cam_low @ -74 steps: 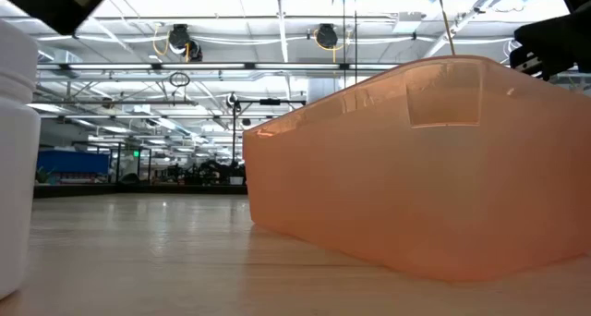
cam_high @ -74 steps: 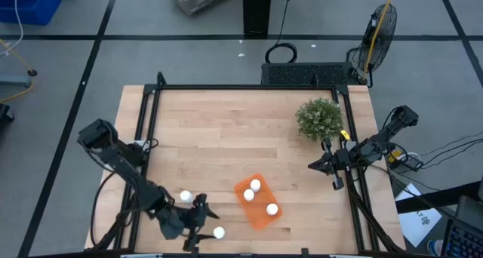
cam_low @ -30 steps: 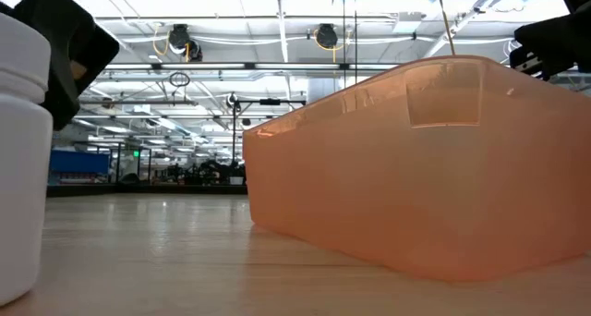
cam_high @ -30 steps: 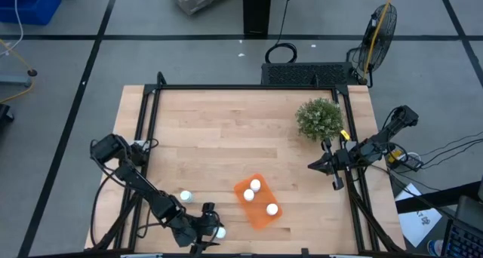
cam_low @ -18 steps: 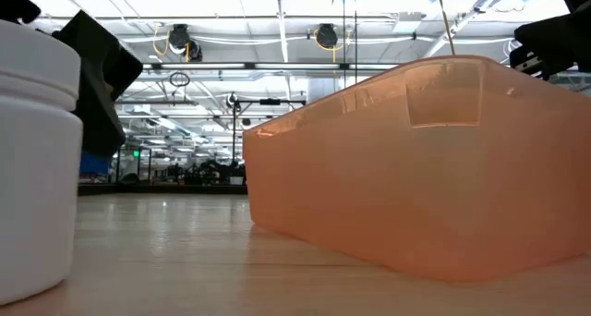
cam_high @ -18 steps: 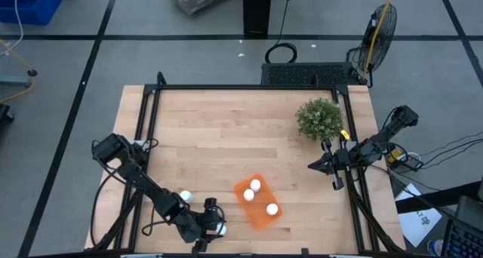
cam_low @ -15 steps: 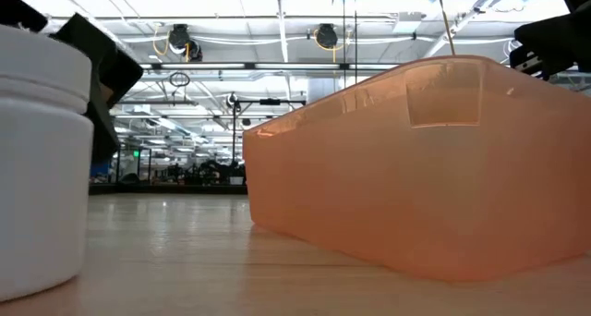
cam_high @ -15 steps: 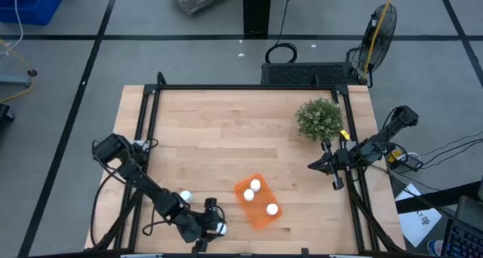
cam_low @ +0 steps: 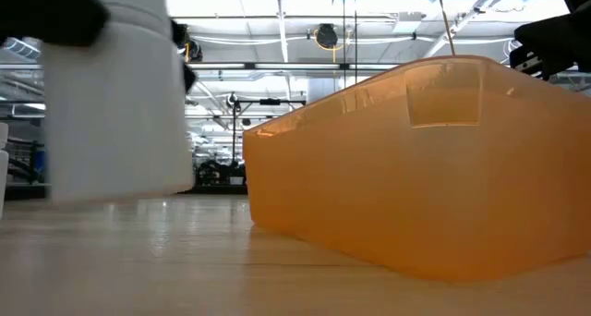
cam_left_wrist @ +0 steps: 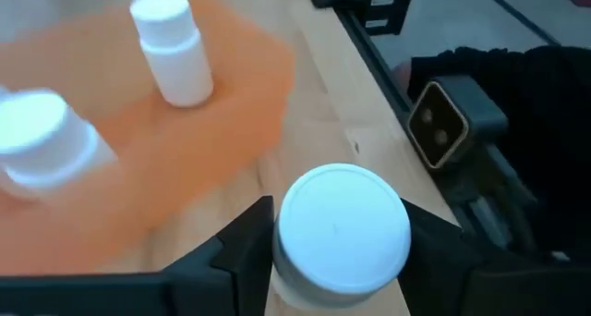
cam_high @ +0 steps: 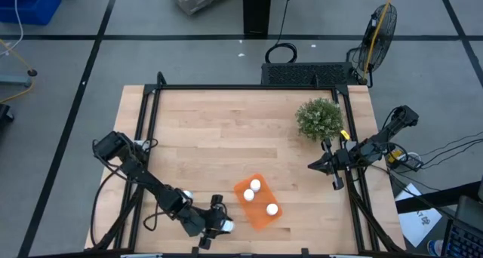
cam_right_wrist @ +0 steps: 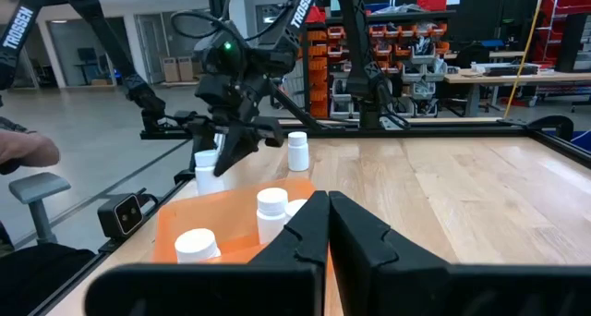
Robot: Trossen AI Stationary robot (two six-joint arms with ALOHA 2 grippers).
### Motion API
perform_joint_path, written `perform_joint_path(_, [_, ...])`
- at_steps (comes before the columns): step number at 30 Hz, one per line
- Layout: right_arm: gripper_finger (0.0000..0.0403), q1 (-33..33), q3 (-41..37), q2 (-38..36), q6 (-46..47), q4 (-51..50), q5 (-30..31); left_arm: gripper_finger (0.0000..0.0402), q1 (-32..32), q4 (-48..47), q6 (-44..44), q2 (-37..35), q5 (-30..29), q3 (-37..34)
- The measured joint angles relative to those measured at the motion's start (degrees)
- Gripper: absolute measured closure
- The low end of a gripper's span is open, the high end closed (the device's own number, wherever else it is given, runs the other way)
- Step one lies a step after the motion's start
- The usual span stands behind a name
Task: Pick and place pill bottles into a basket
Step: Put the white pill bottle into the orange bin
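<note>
— Five pill bottles in all: three stand inside the basket (cam_high: 257,202), one stands alone on the counter (cam_high: 226,137) at (cam_high: 186,195), and one bottle (cam_high: 226,226) is clamped in the left tool (cam_high: 223,226).

— Where is that held one?

— Near the counter's front edge, just beside the basket's front-left corner, apart from it. In the low view it hangs clear of the wood (cam_low: 115,94). The left wrist view shows its round smooth white cap (cam_left_wrist: 343,225) squeezed between the two dark fingers (cam_left_wrist: 242,247).

— And the basket?

— Orange translucent plastic, rectangular with rounded corners, lying skewed on the pale wooden planks toward the front middle. Bare wood lies open behind it and to its right.

— The right tool?

— The right tool (cam_high: 312,166) hangs by the counter's right rail, near the bushy green plant (cam_high: 320,118), well apart from the basket. Its fingers (cam_right_wrist: 309,231) are pressed together, holding nothing.

— The edges?

— A black metal frame (cam_high: 241,87) runs along the counter's back and sides.
</note>
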Motion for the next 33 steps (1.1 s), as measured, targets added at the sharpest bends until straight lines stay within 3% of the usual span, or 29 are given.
perform_joint_path(11, [0.0399, 0.00, 0.00, 0.24, 0.02, 0.25, -0.01, 0.0221, 6.75, -0.83, 8.89, -5.37, 7.56, 2.78])
perform_joint_path(17, [0.0399, -0.01, 0.00, 0.89, 0.00, 0.69, -0.05, 0.0208, 11.40, -3.56, 13.47, -4.95, 13.03, 7.30])
perform_joint_path(22, [0.0399, 0.00, 0.01, 1.37, 0.01, 0.86, -0.05, 0.0221, 15.40, -3.47, 16.94, -4.50, 16.17, 8.94])
perform_joint_path(33, [0.0399, 0.00, 0.00, 1.40, 0.00, 0.90, -0.02, 0.0219, 22.94, -0.20, 16.61, -1.91, 24.80, 8.99])
